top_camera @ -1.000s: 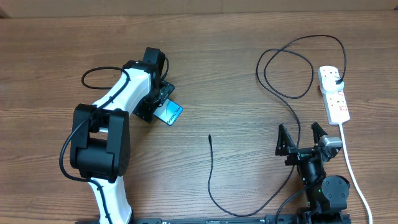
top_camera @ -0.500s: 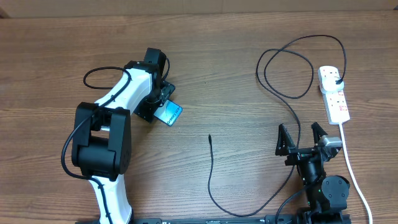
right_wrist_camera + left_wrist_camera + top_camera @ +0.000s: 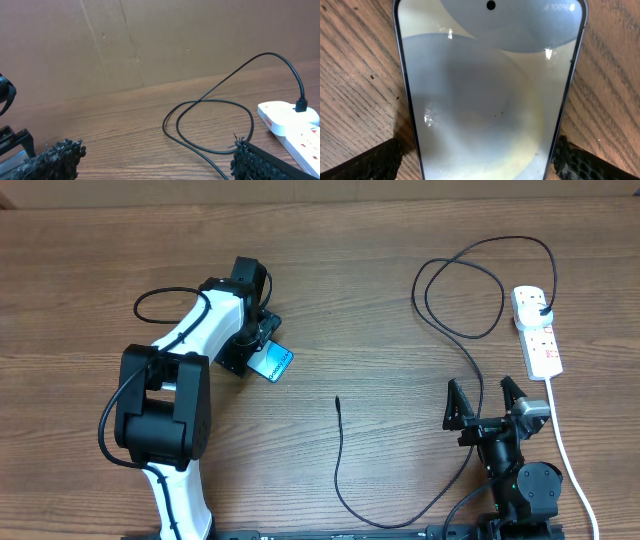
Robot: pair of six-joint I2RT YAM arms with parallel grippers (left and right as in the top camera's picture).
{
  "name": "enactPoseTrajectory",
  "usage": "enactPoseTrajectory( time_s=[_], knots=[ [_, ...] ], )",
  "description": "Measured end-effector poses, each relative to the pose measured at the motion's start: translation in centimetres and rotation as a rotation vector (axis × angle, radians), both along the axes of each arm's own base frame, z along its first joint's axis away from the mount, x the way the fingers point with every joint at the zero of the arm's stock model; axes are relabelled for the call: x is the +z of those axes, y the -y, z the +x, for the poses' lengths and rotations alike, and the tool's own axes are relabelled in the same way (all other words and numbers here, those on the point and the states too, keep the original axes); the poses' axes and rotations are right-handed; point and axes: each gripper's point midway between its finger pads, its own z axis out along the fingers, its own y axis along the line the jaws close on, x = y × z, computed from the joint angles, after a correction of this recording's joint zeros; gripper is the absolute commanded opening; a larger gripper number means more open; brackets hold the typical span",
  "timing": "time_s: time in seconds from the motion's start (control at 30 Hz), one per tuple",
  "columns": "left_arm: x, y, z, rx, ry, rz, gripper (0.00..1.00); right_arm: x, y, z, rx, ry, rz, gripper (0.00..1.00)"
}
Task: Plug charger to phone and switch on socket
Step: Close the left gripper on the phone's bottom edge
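phone [image 3: 272, 362] half hidden, between left end effector's open jaws; right end effector [image 3: 480, 390] open

phone [image 3: 272, 361] teal | charger [image 3: 339, 415] black | socket [image 3: 540, 340] white, red markings

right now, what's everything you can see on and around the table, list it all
phone: one, light blue-teal screen, left of centre
charger: one, black cable, plug in the socket's far end, loops over the right half, tip lying free mid-table
socket: one, white strip with red markings, far right
white cord: one, from the socket along the right side towards the near edge
table: one, brown wood
cardboard wall: one, brown, behind the table
left arm: one, white and black, left side, jaws either side of the phone, open
right arm: one, black, near right, jaws open and empty
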Motion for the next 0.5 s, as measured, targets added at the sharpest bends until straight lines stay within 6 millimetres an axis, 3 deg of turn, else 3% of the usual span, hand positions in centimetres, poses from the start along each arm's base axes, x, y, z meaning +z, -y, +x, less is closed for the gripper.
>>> enactPoseTrajectory(
  time_s=[0.5],
  knots=[
    [0.01,-0.34,-0.03,0.018,-0.009,-0.025,1.0,-0.01,-0.01,0.0,0.0,0.0,0.0,1.0]
  ],
)
